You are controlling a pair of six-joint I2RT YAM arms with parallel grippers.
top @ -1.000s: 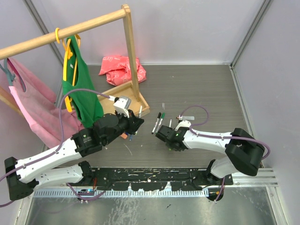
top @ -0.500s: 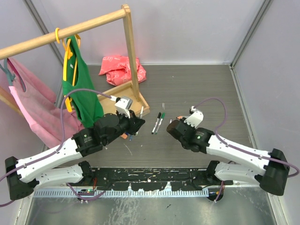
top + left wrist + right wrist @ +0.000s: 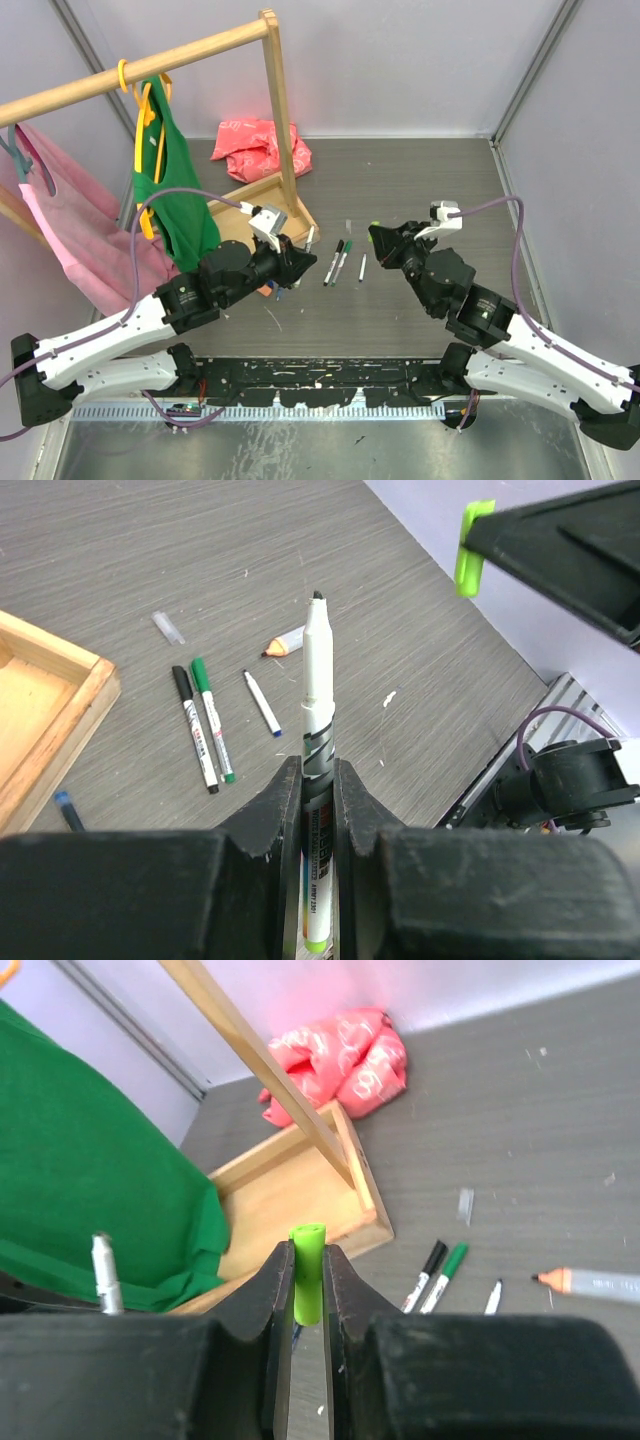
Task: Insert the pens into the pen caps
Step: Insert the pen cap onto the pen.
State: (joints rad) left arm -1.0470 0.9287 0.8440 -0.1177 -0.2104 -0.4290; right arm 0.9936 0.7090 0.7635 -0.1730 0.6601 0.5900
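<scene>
From above, the left tool (image 3: 300,256) is clamped on a pen (image 3: 309,238). The pen's tip points up and toward the right tool (image 3: 381,236), which pinches a green cap (image 3: 374,224). The cap is off to the right of the tip, with a gap between them. Three loose pens (image 3: 343,262) lie on the tabletop (image 3: 430,180) below that gap.

From the left wrist, the pen sticks straight out between the fingers, dark tip at the far end. The cap is up and to the right of the tip, well apart. Pen and cap look like they run nearly the same way.

From the right wrist, the cap stands out past the fingers. I think its open end faces away from the tool. The pen tip is far to the left and a bit low. I think the tip must slide across to the cap's mouth and line up before any push.
</scene>
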